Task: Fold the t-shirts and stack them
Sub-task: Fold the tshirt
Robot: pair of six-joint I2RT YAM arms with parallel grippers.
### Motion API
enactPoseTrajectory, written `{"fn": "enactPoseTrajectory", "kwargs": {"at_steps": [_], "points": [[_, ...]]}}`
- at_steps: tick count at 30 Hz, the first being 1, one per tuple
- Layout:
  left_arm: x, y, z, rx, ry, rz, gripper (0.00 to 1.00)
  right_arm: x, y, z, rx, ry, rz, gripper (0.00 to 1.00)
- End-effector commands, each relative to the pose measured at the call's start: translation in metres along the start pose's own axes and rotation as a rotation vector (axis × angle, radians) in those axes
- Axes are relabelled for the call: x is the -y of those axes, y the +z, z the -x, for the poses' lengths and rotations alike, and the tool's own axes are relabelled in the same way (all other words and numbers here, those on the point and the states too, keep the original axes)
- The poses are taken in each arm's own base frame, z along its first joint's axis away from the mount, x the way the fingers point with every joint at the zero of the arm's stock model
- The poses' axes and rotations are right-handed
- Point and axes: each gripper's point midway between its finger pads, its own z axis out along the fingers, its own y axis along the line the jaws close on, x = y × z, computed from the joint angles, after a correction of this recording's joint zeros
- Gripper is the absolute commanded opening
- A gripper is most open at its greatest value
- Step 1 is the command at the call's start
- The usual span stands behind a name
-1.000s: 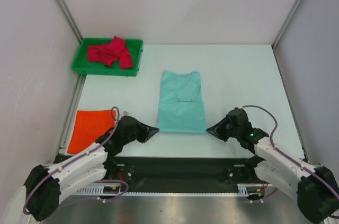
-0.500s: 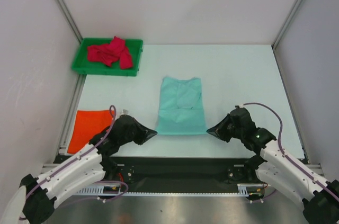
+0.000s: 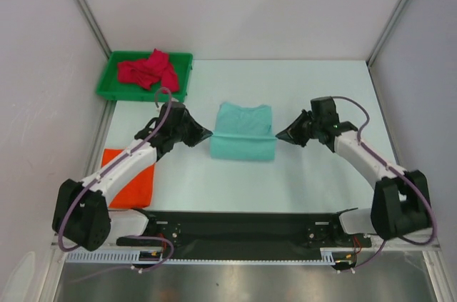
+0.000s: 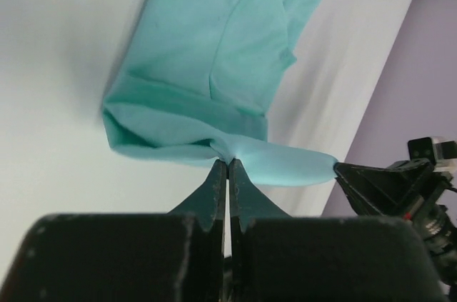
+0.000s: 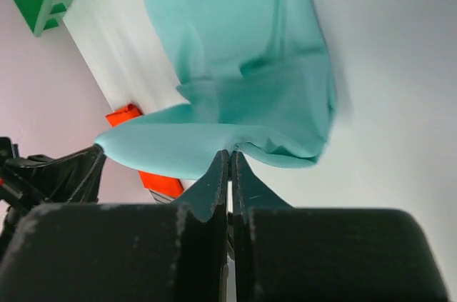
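Three shirts are in view, and the mint green t-shirt (image 3: 243, 146) is the one being worked. It lies on the bench (image 3: 321, 88) to the right of the green tray (image 3: 128, 95) and somewhat nearer the arms. The left jaws are pressed together on its left hem corner, the right jaws on its right hem corner. Both pinches are raised, so the hem hangs as a band between them over the shirt's body.

The cloth looks light, thin and limp, and it stretches nearly straight between the two pinches. Corners seem the right place to hold it, kept level and taut so the fold does not skew.

Its collar end points away from the arms, toward the wall behind the tray, and the collar-to-hem axis runs that way. Doubled over, the patch is about as wide as it is long.

The crimson red t-shirt (image 3: 146, 72) lies crumpled inside the tray. The bright orange t-shirt (image 3: 139, 191) lies folded flat on the arms' side of the tray, partly under the left arm.
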Motion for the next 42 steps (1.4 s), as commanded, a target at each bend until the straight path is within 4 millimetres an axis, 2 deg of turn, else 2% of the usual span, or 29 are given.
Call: {"fn": "enactPoseTrajectory", "kwargs": {"at_steps": [1, 2, 3, 4, 5, 6, 7, 8, 10, 11, 12, 14, 15, 19, 21, 23, 28, 29, 32, 42], "points": [[0.022, 0.011, 0.029, 0.029, 0.083, -0.063, 0.00, -0.041, 0.007, 0.031, -0.005, -0.087, 0.108, 0.00], [0.025, 0.021, 0.036, 0.019, 0.079, -0.061, 0.00, -0.036, 0.020, 0.039, -0.023, -0.065, 0.090, 0.00], [0.028, 0.027, 0.037, -0.006, 0.082, -0.069, 0.00, -0.040, 0.023, 0.044, -0.027, -0.066, 0.102, 0.00], [0.030, 0.032, 0.040, -0.013, 0.097, -0.065, 0.00, -0.052, 0.025, 0.055, -0.011, -0.079, 0.126, 0.00], [0.043, 0.033, 0.050, 0.000, 0.109, -0.087, 0.00, -0.048, 0.034, 0.062, -0.015, -0.066, 0.110, 0.00], [0.040, 0.045, 0.050, -0.022, 0.116, -0.068, 0.00, -0.048, 0.039, 0.067, -0.020, -0.062, 0.106, 0.00], [0.044, 0.048, 0.054, -0.021, 0.137, -0.077, 0.00, -0.059, 0.039, 0.077, -0.006, -0.075, 0.123, 0.00], [0.054, 0.051, 0.063, -0.013, 0.144, -0.091, 0.00, -0.053, 0.048, 0.080, -0.025, -0.060, 0.108, 0.00], [0.052, 0.066, 0.064, -0.038, 0.152, -0.080, 0.00, -0.060, 0.051, 0.090, -0.022, -0.068, 0.124, 0.00], [0.060, 0.068, 0.071, -0.031, 0.157, -0.095, 0.00, -0.061, 0.054, 0.092, -0.034, -0.067, 0.127, 0.00], [0.056, 0.077, 0.073, -0.040, 0.153, -0.080, 0.00, -0.054, 0.062, 0.096, -0.042, -0.058, 0.113, 0.00], [0.059, 0.081, 0.082, -0.033, 0.145, -0.087, 0.00, -0.057, 0.067, 0.101, -0.052, -0.052, 0.125, 0.00], [0.060, 0.085, 0.086, -0.031, 0.144, -0.095, 0.00, -0.052, 0.074, 0.104, -0.062, -0.039, 0.117, 0.00], [0.055, 0.105, 0.095, -0.055, 0.126, -0.088, 0.00, -0.054, 0.086, 0.118, -0.065, -0.027, 0.132, 0.00], [0.060, 0.108, 0.104, -0.047, 0.124, -0.105, 0.00, -0.059, 0.090, 0.126, -0.061, -0.028, 0.143, 0.00], [0.059, 0.117, 0.109, -0.051, 0.118, -0.108, 0.00, -0.056, 0.100, 0.129, -0.073, -0.014, 0.135, 0.00], [0.070, 0.136, 0.115, -0.088, 0.127, -0.175, 0.00, -0.061, 0.112, 0.142, -0.076, -0.002, 0.145, 0.00], [0.070, 0.146, 0.117, -0.100, 0.125, -0.177, 0.00, -0.057, 0.117, 0.143, -0.080, 0.008, 0.136, 0.00], [0.074, 0.154, 0.116, -0.131, 0.118, -0.199, 0.00, -0.056, 0.121, 0.149, -0.078, 0.020, 0.141, 0.00], [0.063, 0.175, 0.128, -0.126, 0.088, -0.197, 0.00, -0.057, 0.138, 0.171, -0.072, 0.056, 0.169, 0.00]]}}
